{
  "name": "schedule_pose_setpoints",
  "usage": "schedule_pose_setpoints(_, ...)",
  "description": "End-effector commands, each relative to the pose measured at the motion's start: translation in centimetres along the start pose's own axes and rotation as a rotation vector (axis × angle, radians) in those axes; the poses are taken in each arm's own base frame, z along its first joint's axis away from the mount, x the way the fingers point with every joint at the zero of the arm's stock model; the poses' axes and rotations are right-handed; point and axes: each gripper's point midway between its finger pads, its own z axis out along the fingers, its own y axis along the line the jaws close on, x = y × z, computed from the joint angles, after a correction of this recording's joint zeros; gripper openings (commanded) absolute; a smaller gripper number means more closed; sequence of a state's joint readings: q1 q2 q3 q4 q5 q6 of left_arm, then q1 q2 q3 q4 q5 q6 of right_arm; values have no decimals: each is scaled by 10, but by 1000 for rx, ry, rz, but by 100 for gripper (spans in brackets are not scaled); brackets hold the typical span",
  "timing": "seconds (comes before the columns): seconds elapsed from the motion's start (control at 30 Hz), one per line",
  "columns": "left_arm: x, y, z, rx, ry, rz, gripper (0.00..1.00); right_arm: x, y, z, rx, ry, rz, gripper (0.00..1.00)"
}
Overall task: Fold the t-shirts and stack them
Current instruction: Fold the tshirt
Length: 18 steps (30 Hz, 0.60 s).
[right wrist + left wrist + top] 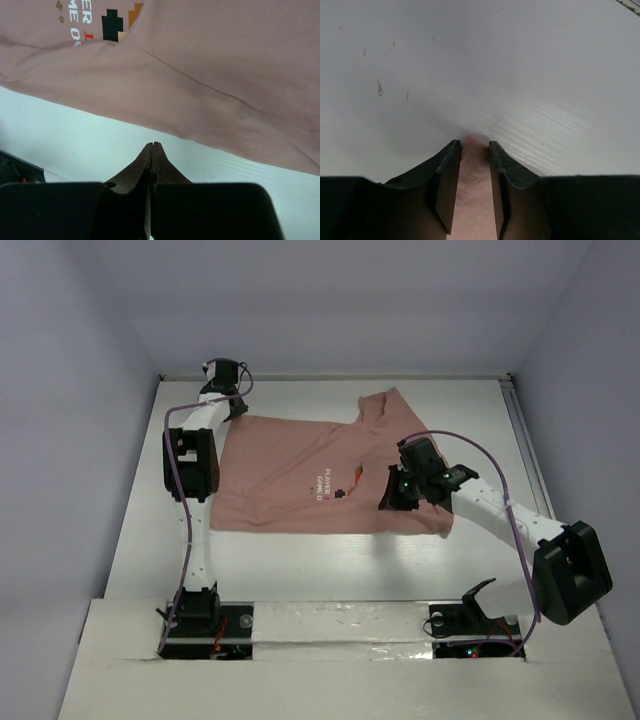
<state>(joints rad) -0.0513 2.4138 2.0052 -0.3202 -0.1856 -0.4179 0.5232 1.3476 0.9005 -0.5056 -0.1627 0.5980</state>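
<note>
1. The salmon-pink t-shirt is lying spread out and unfolded on the desk, so I judge the first fold is only being set up.
2. The left fingers are standing partly apart. A pink edge of the shirt is filling the gap between them and poking just past their tips. I cannot tell whether they are clamping it.
3. The right fingers are pressing together on nothing, with the shirt's edge lying just beyond their tips.
4. The next move is probably calling for the right fingers to open and take the shirt's far right part, by the upper sleeve.
5. The chest print is showing "PLAYER 1" above "GAME O"; the rest is unreadable.
</note>
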Motion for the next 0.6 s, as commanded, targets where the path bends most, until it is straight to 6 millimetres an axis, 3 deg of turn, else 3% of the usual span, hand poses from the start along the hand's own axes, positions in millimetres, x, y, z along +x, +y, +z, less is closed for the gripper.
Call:
schedule_pose_setpoints(0.0, 1, 2, 1, -20, 6, 0, 22, -29, 13, -5, -19, -90, -21, 3)
schedule_pose_setpoints(0.03, 0, 1, 0, -20, 4, -1, 22, -32, 12, -5, -12, -96, -20, 7)
schedule_pose_setpoints(0.07, 0, 1, 1, -22, 5, -2, 16, -36, 13, -5, -9, -110, -21, 11)
schedule_pose_setpoints(0.17, -5, 0, 0, -21, -5, -7, 0, -71, 5, -5, 33, -191, 4, 31)
schedule_pose_setpoints(0.2, -6, 0, -1, -21, -9, -6, 0, -84, 2, -5, 42, -216, 16, 35)
schedule_pose_setpoints(0.23, -10, 1, -4, -26, -16, -7, 0, -104, 1, -2, 55, -246, 22, 42)
schedule_pose_setpoints(0.3, -12, 1, -9, -28, -19, -8, 0, -148, -18, -3, 74, -331, 77, 44)
schedule_pose_setpoints(0.37, -20, 0, -20, -22, -36, -17, 0, -195, -30, 10, 89, -398, 112, 46)
schedule_pose_setpoints(0.4, -16, 2, -22, -24, -29, -27, 0, -217, -47, 12, 117, -425, 141, 46)
schedule_pose_setpoints(0.43, -25, -2, -32, 0, -48, -37, 0, -233, -56, 19, 138, -437, 153, 46)
schedule_pose_setpoints(0.47, -25, -3, -36, 8, -46, -43, 0, -263, -63, 35, 171, -464, 159, 46)
schedule_pose_setpoints(0.53, -26, -4, -46, 20, -46, -60, 0, -292, -80, 50, 191, -486, 161, 47)
schedule_pose_setpoints(0.57, -25, -4, -48, 24, -46, -62, 0, -314, -86, 72, 196, -485, 167, 47)
